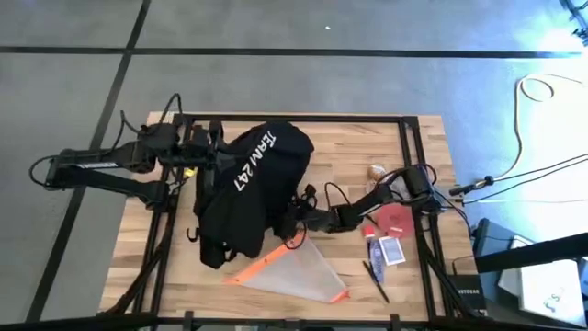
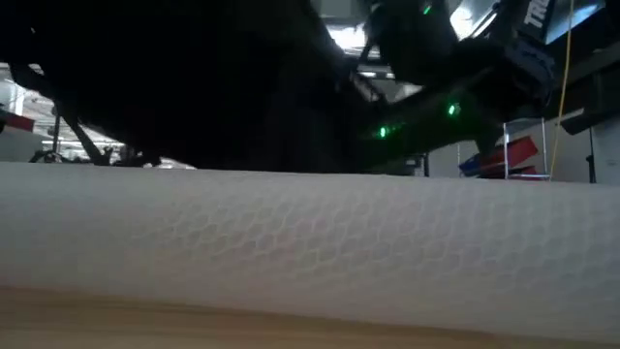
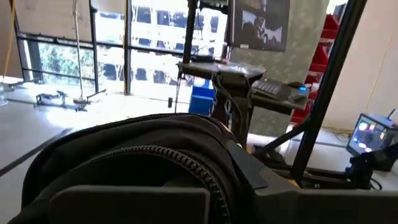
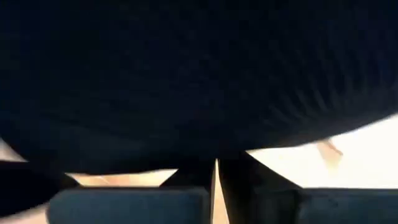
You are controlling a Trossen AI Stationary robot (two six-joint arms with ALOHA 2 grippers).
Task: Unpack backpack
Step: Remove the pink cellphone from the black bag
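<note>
The black backpack (image 1: 257, 184) with white "TEAM 247" lettering lies in the middle of the table; the low view shows it as a dark mass (image 2: 194, 87). My left gripper (image 1: 207, 158) is at its far left side, shut on a zipper-edged part (image 3: 186, 168). My right gripper (image 1: 301, 219) is at the backpack's near right side, by the straps. Its fingers (image 4: 214, 186) are shut, and black fabric (image 4: 199, 81) fills the view beyond them. My left gripper has the backpack's zipper-edged rim (image 3: 205, 180) between its two fingers, coming level from the table's left. The fabric bulges up past the fingers, and the rest of the backpack lies on the table. My right gripper's shut fingertips meet the backpack's fabric (image 4: 214, 152) from the table's right. Whether they pinch a fold, I cannot tell.
A translucent pouch with orange trim (image 1: 294, 271) lies near the front edge and fills the low view (image 2: 310, 242). To the right lie a red item (image 1: 397, 221), a blue pack (image 1: 390, 250), a pen (image 1: 375, 280) and a tan thing (image 1: 377, 172). A black frame (image 1: 409, 147) rings the table.
</note>
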